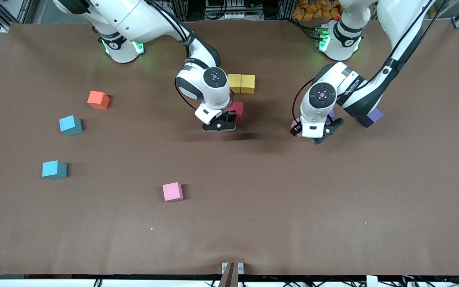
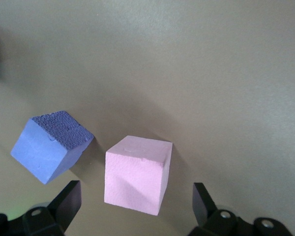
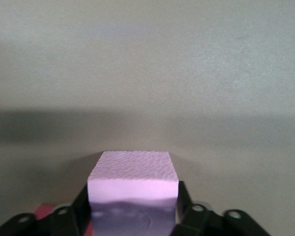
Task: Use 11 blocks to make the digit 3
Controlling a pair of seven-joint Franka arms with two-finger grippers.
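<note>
The table [image 1: 253, 223] is brown, and both arms reach down over its middle. The right gripper [image 1: 219, 125] is low at the table, astride a pink block [image 3: 132, 177]; whether it pinches that block I cannot tell. The left gripper [image 1: 317, 133] hovers spread wide over a second pink block [image 2: 137, 177], with a purple block [image 2: 49, 145] just beside it. Two yellow blocks [image 1: 241, 83] touch near the robots' bases, and a red block [image 1: 237, 108] lies just nearer the camera, beside the right gripper. Toward the right arm's end lie an orange block [image 1: 98, 100] and two light-blue cubes [image 1: 70, 125]. A loose pink block [image 1: 172, 191] lies nearest the camera, and another purple block [image 1: 371, 116] lies by the left arm.
</note>
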